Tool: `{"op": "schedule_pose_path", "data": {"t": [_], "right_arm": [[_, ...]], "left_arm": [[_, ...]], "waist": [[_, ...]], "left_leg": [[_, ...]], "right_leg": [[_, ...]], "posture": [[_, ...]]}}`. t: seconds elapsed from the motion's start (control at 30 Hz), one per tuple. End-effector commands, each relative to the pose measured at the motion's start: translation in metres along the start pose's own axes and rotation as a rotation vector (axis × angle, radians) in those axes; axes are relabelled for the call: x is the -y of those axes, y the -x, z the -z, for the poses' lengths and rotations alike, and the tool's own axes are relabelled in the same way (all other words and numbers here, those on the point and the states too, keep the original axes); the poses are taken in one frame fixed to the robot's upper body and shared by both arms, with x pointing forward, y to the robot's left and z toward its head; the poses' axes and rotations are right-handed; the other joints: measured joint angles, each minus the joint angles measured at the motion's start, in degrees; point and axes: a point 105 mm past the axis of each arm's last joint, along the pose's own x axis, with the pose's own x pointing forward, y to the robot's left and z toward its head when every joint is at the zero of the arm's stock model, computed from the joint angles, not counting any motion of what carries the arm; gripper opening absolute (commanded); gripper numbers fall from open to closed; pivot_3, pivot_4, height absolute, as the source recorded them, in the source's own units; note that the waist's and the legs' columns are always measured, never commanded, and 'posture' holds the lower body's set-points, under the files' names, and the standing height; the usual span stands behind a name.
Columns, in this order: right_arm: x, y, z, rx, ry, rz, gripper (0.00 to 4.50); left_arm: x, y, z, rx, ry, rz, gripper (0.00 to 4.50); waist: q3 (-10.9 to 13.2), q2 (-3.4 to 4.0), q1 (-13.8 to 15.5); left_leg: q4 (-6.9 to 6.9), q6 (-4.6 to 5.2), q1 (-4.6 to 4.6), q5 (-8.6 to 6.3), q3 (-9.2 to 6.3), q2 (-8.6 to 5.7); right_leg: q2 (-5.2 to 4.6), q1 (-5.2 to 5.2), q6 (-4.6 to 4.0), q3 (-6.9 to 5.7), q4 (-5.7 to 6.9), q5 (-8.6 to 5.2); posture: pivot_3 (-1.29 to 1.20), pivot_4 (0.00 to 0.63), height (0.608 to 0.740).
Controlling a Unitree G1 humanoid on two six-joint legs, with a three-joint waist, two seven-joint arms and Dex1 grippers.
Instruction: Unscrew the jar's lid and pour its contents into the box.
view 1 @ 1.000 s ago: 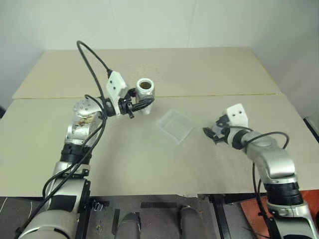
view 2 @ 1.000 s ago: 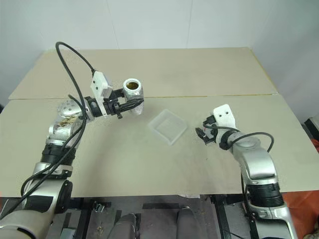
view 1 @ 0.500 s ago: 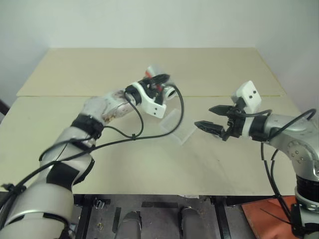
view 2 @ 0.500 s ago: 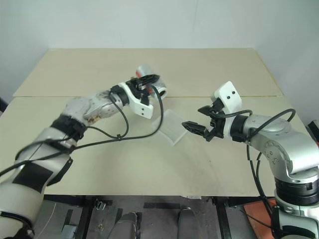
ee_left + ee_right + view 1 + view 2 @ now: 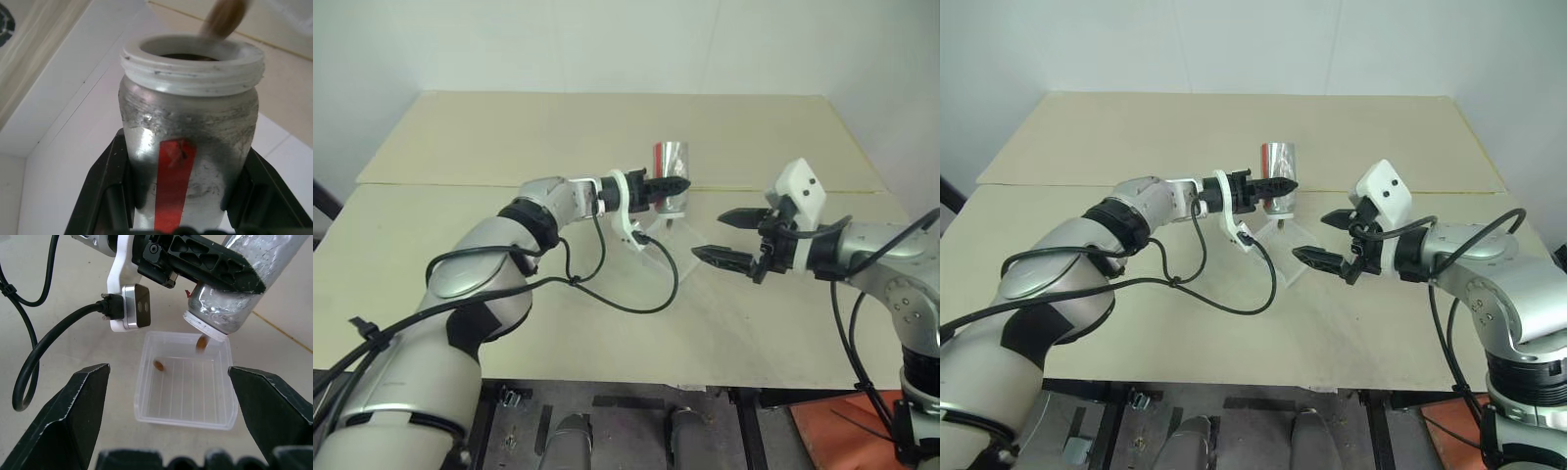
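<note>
Two black fingers of the left gripper (image 5: 674, 185) are clenched on the jar (image 5: 671, 173), a small silvery-grey cylinder with a scuffed metallic sheen and a red stripe down its side. In the head views it sits at centre frame, turned mouth-down over the box (image 5: 187, 386). The left wrist view shows its mouth as a thick white threaded rim (image 5: 191, 63), uncapped, with a dark hollow inside.

The box is a clear plastic square tub with rounded corners, low walls and a faintly ribbed floor, resting on the matte beige table (image 5: 558, 323) just below the jar. One brownish, oval bit (image 5: 159, 365) lies on the tub's floor toward its upper left in the right wrist view; a second brown bit (image 5: 201, 343), blurred, hangs in the air right under the jar's rim, above the tub's upper right part.

The right gripper (image 5: 729, 236) hovers at right of centre in the head views, near the box and apart from it, its tapered black fingers (image 5: 80, 406) spread wide and grasping nothing. A glossy black cable (image 5: 607, 284) loops over the table below the left wrist.
</note>
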Motion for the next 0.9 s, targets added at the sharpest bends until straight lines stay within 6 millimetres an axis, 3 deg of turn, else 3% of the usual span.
{"op": "schedule_pose_path", "data": {"t": [0.03, 0.23, 0.37, 0.53, 0.73, 0.8, 0.9], "right_arm": [[-0.005, 0.005, -0.016, 0.061, 0.061, -0.002, 4.48], [-0.003, 0.004, -0.015, 0.058, 0.065, 0.004, 4.48], [-0.002, 0.004, -0.014, 0.080, 0.084, 0.025, 4.48], [0.002, 0.005, -0.016, 0.120, 0.107, 0.044, 4.48], [0.005, 0.003, -0.019, 0.145, 0.125, 0.046, 4.48], [0.006, 0.003, -0.020, 0.152, 0.126, 0.050, 4.48], [0.006, 0.002, -0.020, 0.152, 0.126, 0.047, 4.48]], "left_arm": [[-0.013, -0.003, 0.011, -0.019, -0.015, -0.050, 1.92], [-0.011, 0.006, 0.019, -0.097, 0.148, -0.069, 1.92], [-0.004, 0.027, 0.037, -0.259, 0.461, -0.087, 1.92], [0.013, 0.065, 0.052, -0.465, 1.001, -0.138, 1.92], [0.040, 0.104, 0.046, -0.671, 2.030, -0.266, 1.92], [0.042, 0.116, 0.039, -0.690, 2.191, -0.301, 1.92], [0.049, 0.133, 0.021, -0.733, 2.283, -0.310, 1.92]], "waist": [[0.00, 0.00, -0.01], [0.00, 0.00, -0.06], [0.00, 0.00, -0.32], [-0.02, 0.04, -0.77], [-0.02, 0.04, -1.17], [-0.03, 0.05, -1.95], [-0.04, 0.07, -2.79]], "left_leg": [[0.00, -0.01, 0.00, 0.00, 0.01, 0.00], [0.00, -0.02, 0.01, 0.01, 0.01, 0.00], [0.00, -0.28, 0.03, 0.16, 0.02, 0.02], [-0.01, -0.39, 0.06, 0.22, 0.04, 0.04], [0.01, -0.56, -0.02, 0.32, 0.00, 0.05], [0.02, -0.41, 0.01, 0.23, -0.02, 0.05], [0.01, -0.25, 0.17, 0.15, -0.04, 0.04]], "right_leg": [[0.00, 0.00, 0.00, 0.00, 0.00, 0.00], [0.00, 0.00, 0.00, 0.00, 0.01, 0.00], [0.00, -0.01, 0.00, 0.00, 0.02, 0.00], [-0.01, -0.01, -0.01, 0.01, 0.08, 0.00], [-0.05, 0.01, -0.01, -0.04, 0.11, 0.01], [-0.04, 0.01, -0.01, -0.04, 0.15, 0.01], [-0.03, 0.11, -0.01, -0.03, 0.16, 0.01]], "posture": [[0.00, 0.150, 0.740], [0.00, 0.150, 0.740], [0.00, 0.150, 0.740], [0.00, 0.150, 0.740], [0.00, 0.150, 0.740], [0.00, 0.150, 0.740], [0.00, 0.150, 0.740]]}}
